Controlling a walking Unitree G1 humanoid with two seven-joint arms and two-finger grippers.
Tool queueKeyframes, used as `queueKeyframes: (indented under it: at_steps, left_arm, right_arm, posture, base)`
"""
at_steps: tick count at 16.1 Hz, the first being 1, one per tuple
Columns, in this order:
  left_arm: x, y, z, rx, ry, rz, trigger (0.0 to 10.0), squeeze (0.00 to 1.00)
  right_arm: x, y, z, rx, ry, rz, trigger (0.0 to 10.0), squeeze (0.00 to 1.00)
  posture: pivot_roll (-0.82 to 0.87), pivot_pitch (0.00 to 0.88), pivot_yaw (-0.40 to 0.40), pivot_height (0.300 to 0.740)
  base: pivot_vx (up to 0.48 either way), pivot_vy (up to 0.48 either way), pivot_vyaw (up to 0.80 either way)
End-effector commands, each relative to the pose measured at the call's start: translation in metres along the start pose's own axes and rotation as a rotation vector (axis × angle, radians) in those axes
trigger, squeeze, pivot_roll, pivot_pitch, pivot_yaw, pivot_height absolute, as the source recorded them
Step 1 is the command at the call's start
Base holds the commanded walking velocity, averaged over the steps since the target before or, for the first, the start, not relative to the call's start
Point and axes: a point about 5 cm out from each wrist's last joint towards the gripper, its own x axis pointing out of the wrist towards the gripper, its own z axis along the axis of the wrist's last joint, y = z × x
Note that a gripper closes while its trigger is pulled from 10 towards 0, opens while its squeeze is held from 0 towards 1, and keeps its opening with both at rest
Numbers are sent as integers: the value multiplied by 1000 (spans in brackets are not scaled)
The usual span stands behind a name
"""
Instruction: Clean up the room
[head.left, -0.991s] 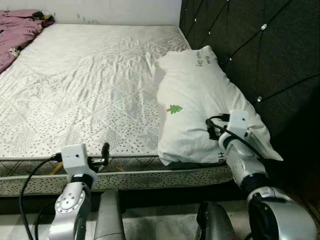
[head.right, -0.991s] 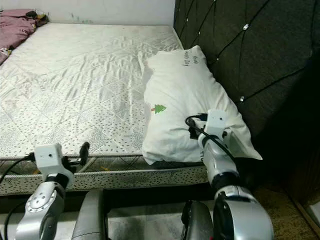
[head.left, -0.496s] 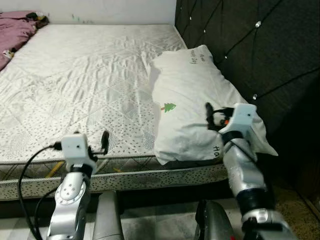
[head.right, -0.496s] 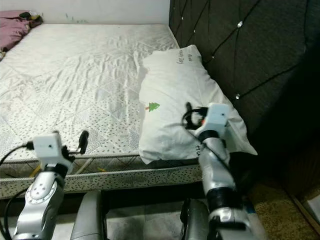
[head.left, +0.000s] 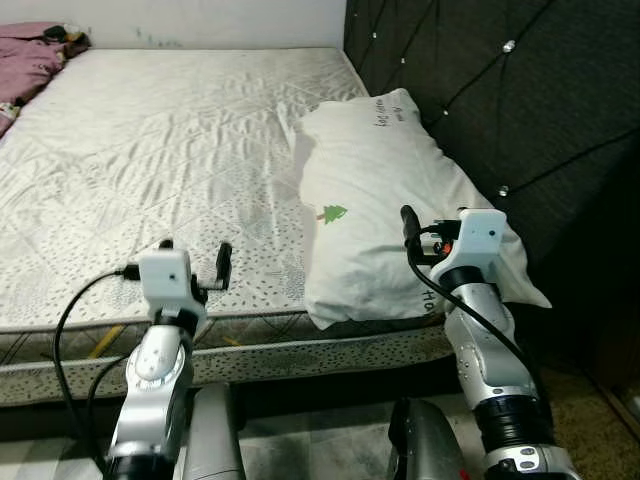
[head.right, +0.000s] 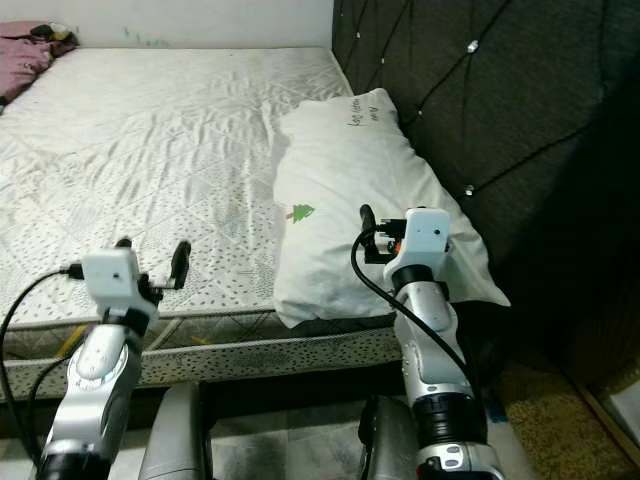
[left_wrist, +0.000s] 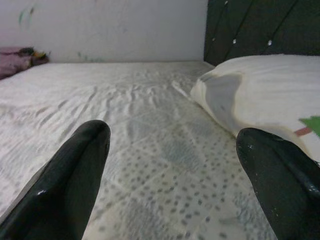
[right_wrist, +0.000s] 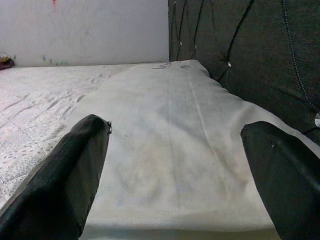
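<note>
A white pillow (head.left: 375, 195) with a small green tree print lies on the pale quilted mattress (head.left: 170, 140), along the dark tufted headboard (head.left: 500, 100). My right gripper (right_wrist: 175, 170) hovers open over the pillow's near end, one black finger (head.left: 408, 226) showing above the cloth. In its wrist view the pillow (right_wrist: 170, 150) stretches away between the spread fingers. My left gripper (head.left: 195, 256) is open above the mattress's front edge, left of the pillow, with nothing between its fingers (left_wrist: 75, 175).
A crumpled pink blanket (head.left: 25, 60) lies at the mattress's far left corner by the white wall. The bed's speckled front edge (head.left: 300, 350) runs just before my arms. Grey floor (head.left: 310, 440) lies below, and a brown rug (head.left: 590, 400) at the right.
Both arms have risen: the left gripper from level with the mattress edge to above it, the right gripper up over the pillow's near end. The camera has shifted slightly.
</note>
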Motion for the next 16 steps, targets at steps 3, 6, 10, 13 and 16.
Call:
queueKeyframes:
  at_steps: [3,6,10,13,16]
  left_arm:
    - [5,5,-1,0,-6,13,10000,0]
    - [4,6,-5,-4,-5,21,10000,0]
    - [-1,4,-10,-20,8,7,10000,0]
    - [-2,10,-18,-14,45,22,10000,0]
    - [-2,4,-23,-18,76,34,10000,0]
  right_arm:
    - [11,6,15,6,-40,22,10000,0]
    - [16,6,23,10,-58,21,10000,0]
    - [11,5,18,15,-42,11,10000,0]
    - [4,10,6,13,-6,25,10000,0]
    - [1,10,2,19,8,7,10000,0]
  posture:
    - [55,0,-9,585]
    - [45,0,-10,624]
    - [43,0,-9,668]
    - [39,0,-3,712]
    - [38,0,1,740]
  base:
    - [0,0,0]
    - [0,0,0]
    - [0,0,0]
    - [0,0,0]
    - [0,0,0]
